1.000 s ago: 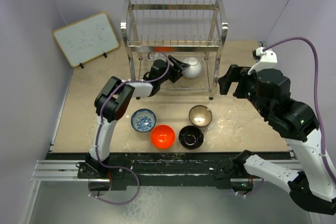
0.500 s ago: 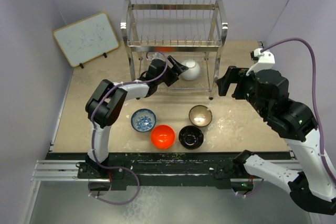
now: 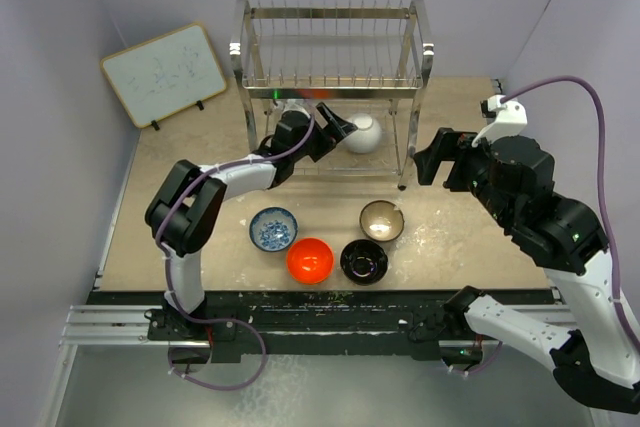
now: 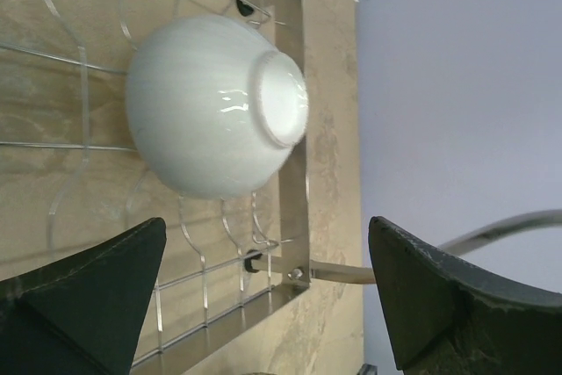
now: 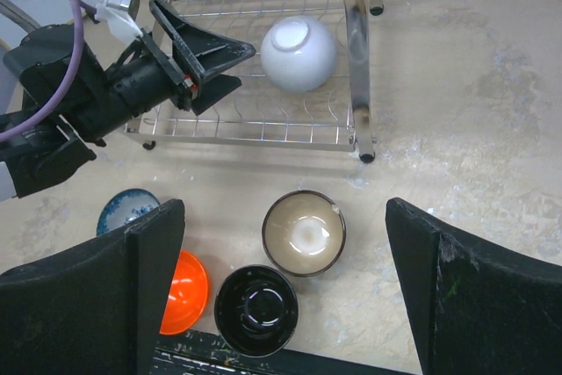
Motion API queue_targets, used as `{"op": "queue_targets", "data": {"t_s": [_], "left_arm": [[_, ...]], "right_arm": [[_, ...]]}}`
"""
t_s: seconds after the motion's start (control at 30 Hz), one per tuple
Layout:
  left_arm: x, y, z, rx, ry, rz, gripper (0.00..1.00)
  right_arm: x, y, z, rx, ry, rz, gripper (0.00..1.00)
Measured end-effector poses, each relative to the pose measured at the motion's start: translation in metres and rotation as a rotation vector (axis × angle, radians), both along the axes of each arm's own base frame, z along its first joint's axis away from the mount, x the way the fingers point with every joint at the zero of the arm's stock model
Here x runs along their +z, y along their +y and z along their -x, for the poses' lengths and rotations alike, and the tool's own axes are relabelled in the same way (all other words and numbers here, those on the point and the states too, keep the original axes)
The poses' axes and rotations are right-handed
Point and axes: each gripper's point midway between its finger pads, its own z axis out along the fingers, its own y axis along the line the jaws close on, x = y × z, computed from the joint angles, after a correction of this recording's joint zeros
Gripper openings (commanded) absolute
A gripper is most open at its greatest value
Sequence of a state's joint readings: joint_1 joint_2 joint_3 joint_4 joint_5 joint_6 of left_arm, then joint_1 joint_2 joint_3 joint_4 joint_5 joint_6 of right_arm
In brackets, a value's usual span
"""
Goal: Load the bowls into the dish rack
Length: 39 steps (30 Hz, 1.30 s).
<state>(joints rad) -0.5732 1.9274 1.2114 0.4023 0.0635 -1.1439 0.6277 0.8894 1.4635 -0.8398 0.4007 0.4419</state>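
The white bowl (image 3: pixel 363 133) lies upturned on the lower grid shelf of the steel dish rack (image 3: pixel 333 97); it also shows in the left wrist view (image 4: pixel 215 116) and the right wrist view (image 5: pixel 299 53). My left gripper (image 3: pixel 338 131) is open and empty just left of it, inside the rack. The blue-and-white bowl (image 3: pixel 273 229), orange-red bowl (image 3: pixel 310 260), black bowl (image 3: pixel 364 261) and tan bowl (image 3: pixel 382 220) sit on the table in front of the rack. My right gripper (image 3: pixel 430 159) is open and empty, held above the table right of the rack.
A white wood-framed board (image 3: pixel 164 74) leans at the back left. The rack's right front leg (image 5: pixel 358 59) stands between my right gripper and the white bowl. The black rail (image 3: pixel 320 322) runs along the table's near edge.
My left gripper has let go of the white bowl and drawn back a little to the left; the left arm's elbow has swung left. The right arm has barely moved.
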Motion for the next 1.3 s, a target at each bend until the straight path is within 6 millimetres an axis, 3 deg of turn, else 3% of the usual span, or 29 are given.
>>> {"op": "queue_targets", "data": {"t_s": [0.13,0.27,0.4,0.5,0.63,0.9,1.3], "left_arm": [[0.009,-0.017,0.010,-0.050,-0.031,0.023,0.99],[0.024,-0.046,0.026,-0.128,-0.060,0.046,0.99],[0.047,-0.076,0.031,-0.192,-0.111,0.086,0.99],[0.053,-0.086,0.033,-0.217,-0.129,0.106,0.99],[0.045,-0.098,0.026,-0.234,-0.137,0.127,0.99],[0.003,-0.110,0.017,-0.238,-0.115,0.125,0.99],[0.009,-0.123,0.003,-0.217,-0.164,0.242,0.99]], "right_arm": [[0.000,0.000,0.000,0.000,0.000,0.000,0.98],[0.000,0.000,0.000,-0.001,0.000,0.000,0.98],[-0.002,0.000,0.000,-0.001,0.003,0.002,0.98],[-0.002,0.000,0.000,-0.001,0.004,0.003,0.98],[-0.002,0.000,-0.001,-0.001,0.005,0.004,0.98],[-0.003,0.000,-0.002,-0.007,0.007,0.011,0.98],[-0.004,0.000,-0.005,-0.010,0.009,0.018,0.99]]}}
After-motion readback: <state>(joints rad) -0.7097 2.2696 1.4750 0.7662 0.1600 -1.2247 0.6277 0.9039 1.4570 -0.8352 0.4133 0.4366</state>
